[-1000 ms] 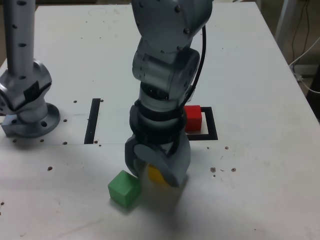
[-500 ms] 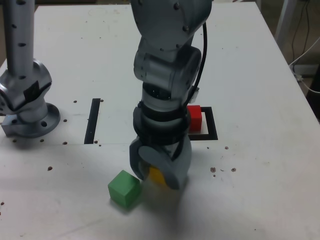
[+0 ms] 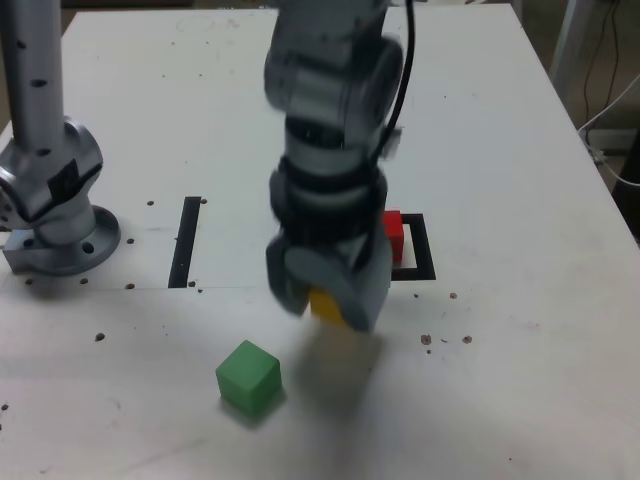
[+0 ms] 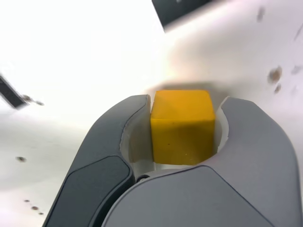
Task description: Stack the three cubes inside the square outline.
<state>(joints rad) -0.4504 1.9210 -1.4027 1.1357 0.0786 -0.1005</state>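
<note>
My gripper (image 3: 326,300) is shut on the yellow cube (image 3: 325,303), which hangs clear of the table; the wrist view shows the yellow cube (image 4: 182,125) clamped between both grey jaws. The green cube (image 3: 248,376) rests on the table below and toward the exterior view's left of the gripper. The red cube (image 3: 393,232) sits inside the square outline (image 3: 424,255), mostly hidden behind the arm. A corner of the black outline (image 4: 177,9) shows in the wrist view.
My grey arm base (image 3: 55,200) stands at the exterior view's left. A thin black strip (image 3: 185,242) lies between that base and my gripper. Small screw holes dot the white table (image 3: 520,150). Cables hang off the table's right edge.
The gripper closed on the yellow cube beside the green cube, then lifted it off the table and moved it toward the square outline. The green cube stayed in place.
</note>
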